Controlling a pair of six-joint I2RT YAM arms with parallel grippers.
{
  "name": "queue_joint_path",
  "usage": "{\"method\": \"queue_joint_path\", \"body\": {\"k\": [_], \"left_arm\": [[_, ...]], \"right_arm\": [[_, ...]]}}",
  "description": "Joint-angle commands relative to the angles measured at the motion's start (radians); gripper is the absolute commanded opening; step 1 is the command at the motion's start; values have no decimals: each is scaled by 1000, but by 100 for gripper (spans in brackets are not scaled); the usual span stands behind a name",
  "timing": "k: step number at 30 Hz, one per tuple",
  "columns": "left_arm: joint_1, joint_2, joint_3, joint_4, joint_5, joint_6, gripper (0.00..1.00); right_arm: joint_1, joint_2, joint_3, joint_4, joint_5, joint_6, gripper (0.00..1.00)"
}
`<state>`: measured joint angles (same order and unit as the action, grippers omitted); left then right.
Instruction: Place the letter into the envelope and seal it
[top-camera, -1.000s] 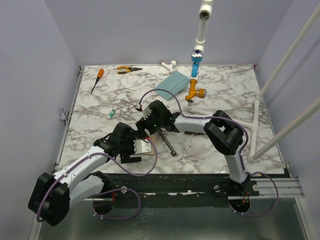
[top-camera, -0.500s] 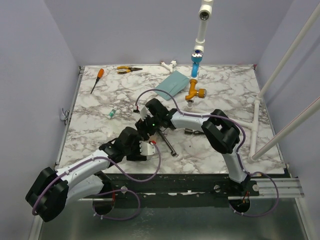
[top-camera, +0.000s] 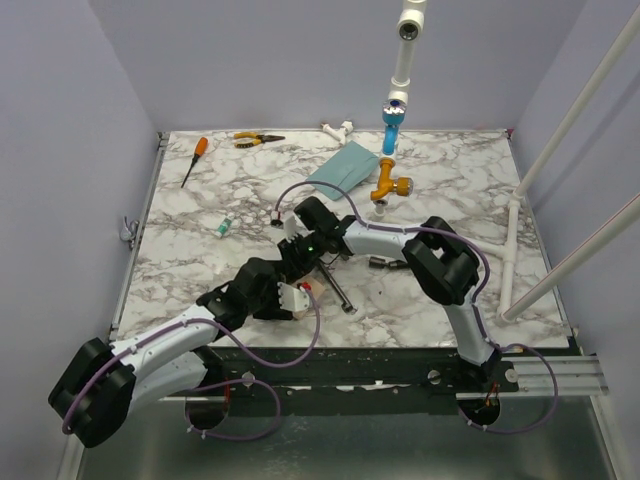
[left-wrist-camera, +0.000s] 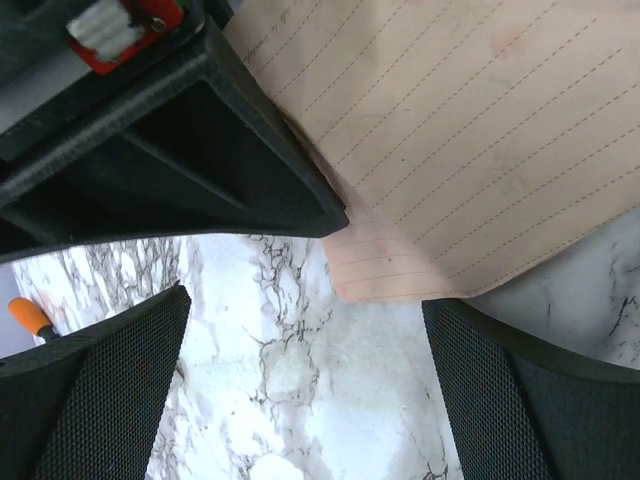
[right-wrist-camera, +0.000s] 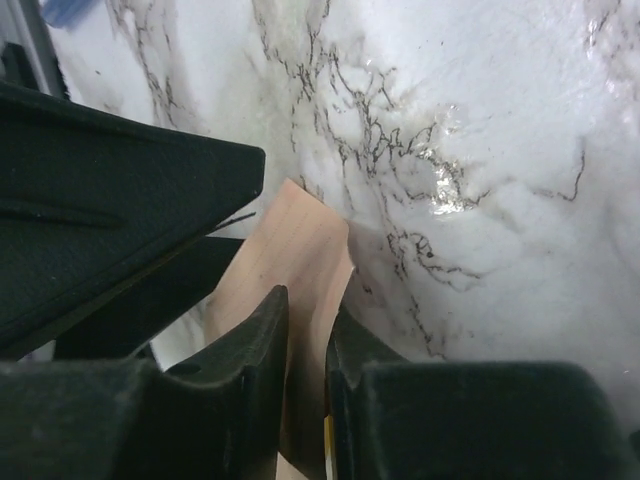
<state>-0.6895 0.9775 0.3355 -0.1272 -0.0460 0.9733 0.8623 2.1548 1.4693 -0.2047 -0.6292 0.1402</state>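
The letter (left-wrist-camera: 480, 130) is tan with fine ruled lines. The envelope (top-camera: 343, 166) is teal, and the table (top-camera: 200, 230) white marble veined grey.

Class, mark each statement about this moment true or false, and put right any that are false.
1. The right gripper pinches the letter. True.
2. The letter is inside the envelope. False: the envelope lies far back on the table, away from the letter.
3. The left gripper is open. True.
4. The screwdriver lies on the table's right side. False: it lies near the far left corner.
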Motion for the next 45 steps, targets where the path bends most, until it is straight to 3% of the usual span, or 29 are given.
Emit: {"method": "queue_joint_path", "body": {"k": [1, 5, 11, 15, 19, 22, 25, 30, 36, 40, 45], "left_arm": [[1, -36, -44, -53, -57, -2, 99], [30, -129, -2, -185, -19, -38, 99], [89, -225, 219, -476, -28, -260, 99], [160, -296, 423, -754, 133, -373, 99], [246, -326, 524, -852, 190, -414, 99], [346, -331, 629, -911, 344, -469, 99], [371, -365, 734, -988, 470, -462, 99], [370, -508, 760, -991, 531, -414, 99], [371, -629, 678, -891, 725, -569, 99], [371, -671, 659, -696, 703, -695, 99], [371, -625, 630, -618, 740, -807, 99]], "right_arm": [[-12, 3, -18, -7, -98, 58, 16], [-14, -19, -24, -6, -120, 61, 1], [-14, -132, -61, 48, -74, 109, 1], [-13, -238, -121, 133, -15, 171, 1], [2, -346, -157, 195, 74, 212, 1], [12, -434, -175, 291, 142, 271, 1], [12, -524, -175, 350, 208, 322, 0], [31, -654, -217, 531, 260, 343, 1], [97, -741, -305, 772, 307, 343, 1], [128, -744, -311, 854, 297, 333, 1], [138, -718, -282, 893, 282, 340, 1]]}}
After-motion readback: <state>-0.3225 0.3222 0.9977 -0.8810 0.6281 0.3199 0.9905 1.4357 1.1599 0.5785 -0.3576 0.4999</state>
